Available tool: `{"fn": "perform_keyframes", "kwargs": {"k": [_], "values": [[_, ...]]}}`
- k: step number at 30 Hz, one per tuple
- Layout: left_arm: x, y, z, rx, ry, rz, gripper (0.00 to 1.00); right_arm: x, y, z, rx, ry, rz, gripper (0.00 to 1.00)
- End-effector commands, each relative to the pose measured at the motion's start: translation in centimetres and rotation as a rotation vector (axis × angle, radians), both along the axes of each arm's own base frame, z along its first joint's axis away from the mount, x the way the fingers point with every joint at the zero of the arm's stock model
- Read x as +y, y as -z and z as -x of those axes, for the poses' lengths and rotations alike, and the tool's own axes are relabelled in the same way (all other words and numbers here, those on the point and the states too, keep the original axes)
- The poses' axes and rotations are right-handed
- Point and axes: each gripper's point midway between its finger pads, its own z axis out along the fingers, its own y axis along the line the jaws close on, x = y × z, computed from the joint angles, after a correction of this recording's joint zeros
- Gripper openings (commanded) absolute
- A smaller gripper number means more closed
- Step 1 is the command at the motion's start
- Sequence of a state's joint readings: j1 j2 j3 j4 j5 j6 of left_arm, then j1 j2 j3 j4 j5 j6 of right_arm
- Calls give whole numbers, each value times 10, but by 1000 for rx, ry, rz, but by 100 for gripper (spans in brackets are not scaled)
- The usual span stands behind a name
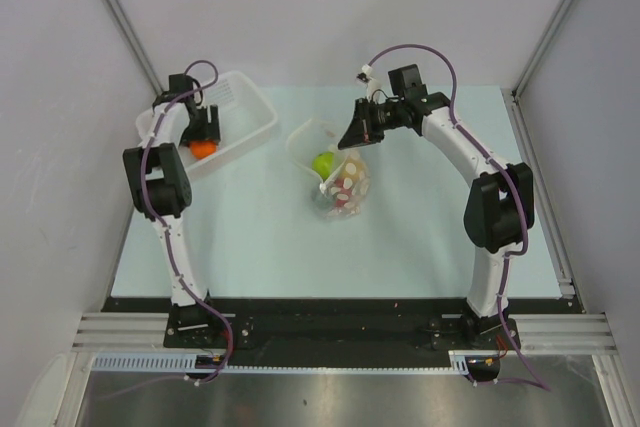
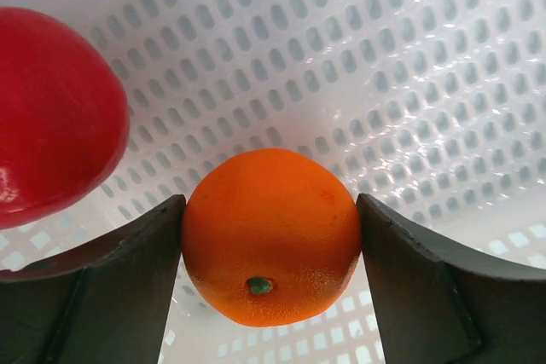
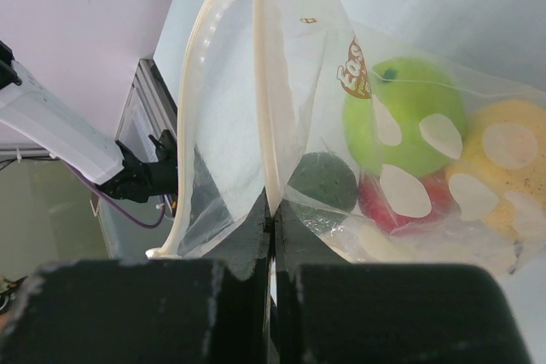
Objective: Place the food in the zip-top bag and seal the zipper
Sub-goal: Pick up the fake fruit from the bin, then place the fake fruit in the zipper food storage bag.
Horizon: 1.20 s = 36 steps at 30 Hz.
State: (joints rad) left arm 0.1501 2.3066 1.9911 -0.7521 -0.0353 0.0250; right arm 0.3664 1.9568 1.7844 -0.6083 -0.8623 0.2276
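Broadly, your table (image 1: 250,237): flat, matte, pale mint surface under both arms.
Basket (image 1: 262,119): white rigid plastic, rectangular, its walls pierced with rows of small oblong holes; you find it at the far left of the table.
Zip-top bag (image 1: 340,182): clear crinkly film printed with white ovals, lying mid-table with its mouth toward the far side.
Your right gripper (image 3: 273,219): black fingers pressed together, pinching the zipper (image 3: 263,83).
Your left gripper (image 2: 271,210): down inside the basket, dark curved fingers spread apart, each pad touching one side of the orange fruit (image 2: 271,249).
Red fruit (image 2: 51,117): glossy, smooth and rounded, in the basket just beside one finger.
Orange fruit: round, finely dimpled skin, small green stem spot.
Food in the bag: a smooth, round green fruit (image 3: 409,117), a yellow fruit (image 3: 512,168) beside it, a second red piece (image 3: 384,206) and a dark green ball (image 3: 324,181) below.
Zipper: thin cream strip; one side stands upright between your right fingers and the other bows away, so the mouth gapes unsealed.
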Motion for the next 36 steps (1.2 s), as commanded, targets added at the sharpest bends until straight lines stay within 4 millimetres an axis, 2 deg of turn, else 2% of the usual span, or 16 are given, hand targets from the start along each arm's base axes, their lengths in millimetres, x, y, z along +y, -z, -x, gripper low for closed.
{"fn": "perform_keyframes", "kwargs": {"k": [1, 2, 5, 6, 7, 9, 10, 12, 14, 17, 21, 25, 28, 32, 34, 36], "values": [[-21, -83, -20, -201, 66, 56, 78, 2, -22, -7, -75, -3, -28, 0], [-27, -109, -19, -253, 86, 61, 77, 2, -24, -7, -80, -3, -30, 0], [-63, -151, -15, -335, 200, 121, 69, 3, -24, -6, -81, -6, -29, 0], [-76, -178, -9, -385, 240, 136, 67, 2, -24, -7, -82, -4, -29, 0], [-102, -191, -5, -407, 307, 180, 67, 3, -24, -6, -81, -7, -30, 0], [-137, -227, 11, -469, 400, 232, 67, 3, -24, -6, -82, -7, -30, 0], [-169, -238, 22, -482, 480, 290, 67, 3, -24, -7, -83, -7, -31, 0], [-211, -260, 43, -515, 577, 349, 68, 5, -25, -6, -85, -13, -35, 0], [-241, -261, 59, -507, 643, 399, 68, 6, -25, -6, -86, -17, -38, 0], [-300, -261, 93, -494, 785, 431, 68, 7, -28, -5, -91, -23, -47, 0], [-338, -228, 121, -423, 872, 437, 71, 7, -31, -5, -103, -26, -51, 0], [-351, -203, 131, -363, 874, 451, 80, 4, -36, -3, -115, -29, -54, 0], [-348, -198, 128, -352, 862, 433, 96, 2, -36, -2, -115, -32, -56, 0], [-343, -225, 121, -400, 838, 479, 100, 3, -32, -2, -105, -34, -57, 0], [-327, -248, 111, -460, 803, 515, 100, 4, -33, -3, -108, -35, -59, 0], [-293, -261, 88, -510, 708, 512, 100, 4, -34, -5, -110, -32, -59, 0]]}}
